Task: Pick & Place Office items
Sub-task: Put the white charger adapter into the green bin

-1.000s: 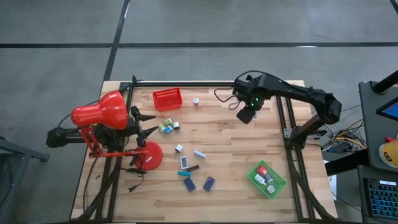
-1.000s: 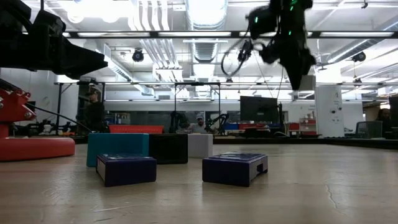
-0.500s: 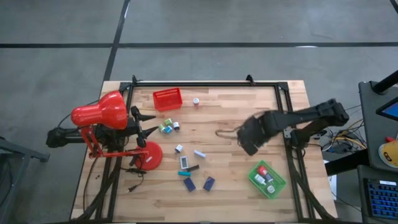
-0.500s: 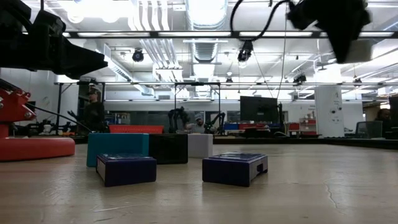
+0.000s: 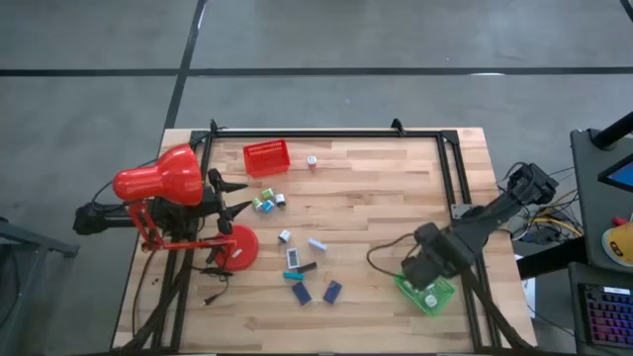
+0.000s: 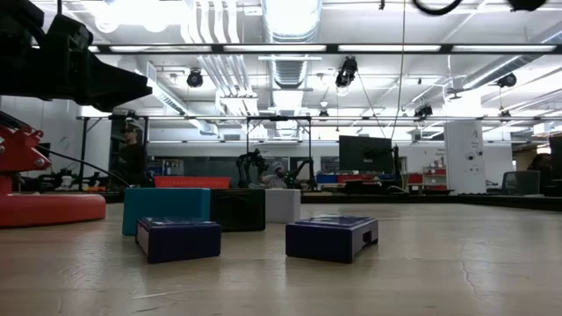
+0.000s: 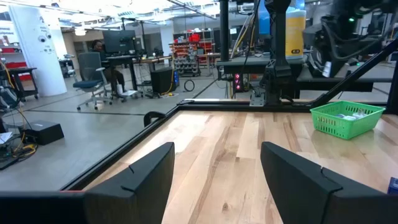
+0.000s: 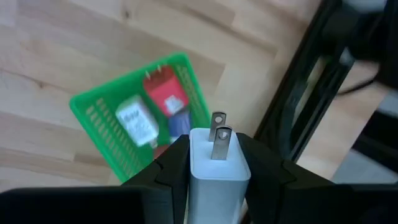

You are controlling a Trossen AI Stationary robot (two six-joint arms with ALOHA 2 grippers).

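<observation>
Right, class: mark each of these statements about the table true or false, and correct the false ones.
1. The right gripper holds a white plug adapter with two metal prongs. True.
2. The right gripper hangs above the red tray. False: it is above the green tray.
3. The green tray is empty. False: it already holds a red item and a white one.
4. The left gripper is open and holds nothing. True.
5. The red lamp stands on the table's left side. True.
</observation>
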